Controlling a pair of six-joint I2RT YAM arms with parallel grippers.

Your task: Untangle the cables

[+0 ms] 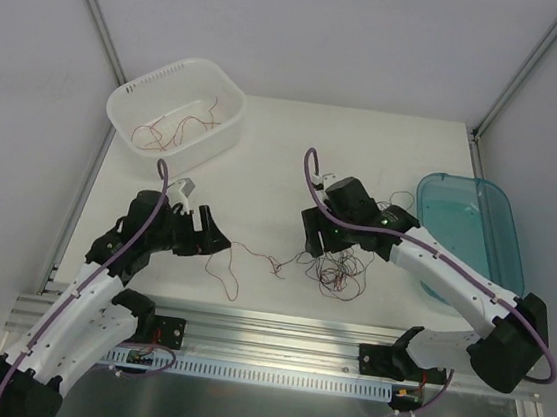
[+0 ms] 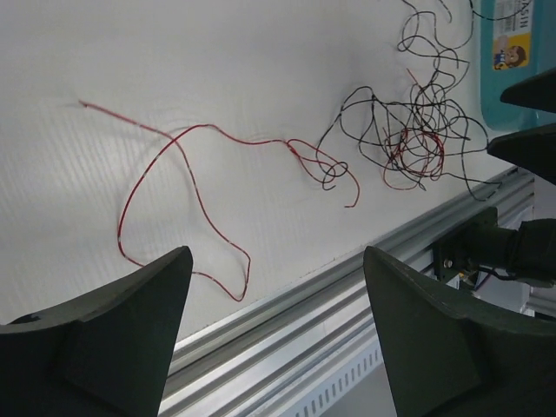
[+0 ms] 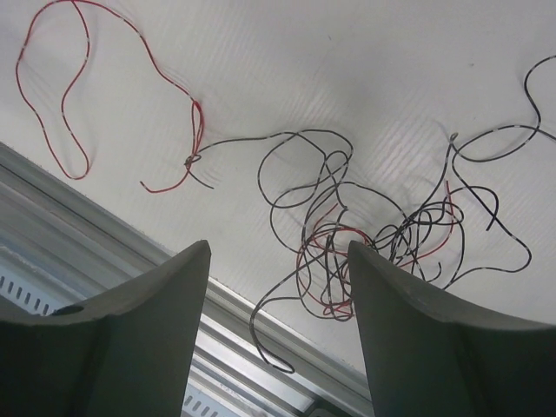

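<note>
Black-red cables (image 3: 328, 236) knot partly hidden behind right fingers (image 3: 434, 347); left fingers (image 2: 95, 339) and right both spread, holding nothing.

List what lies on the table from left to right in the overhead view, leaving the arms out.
white basket → loose red cable → tangle of red and black cables → teal tub
</note>
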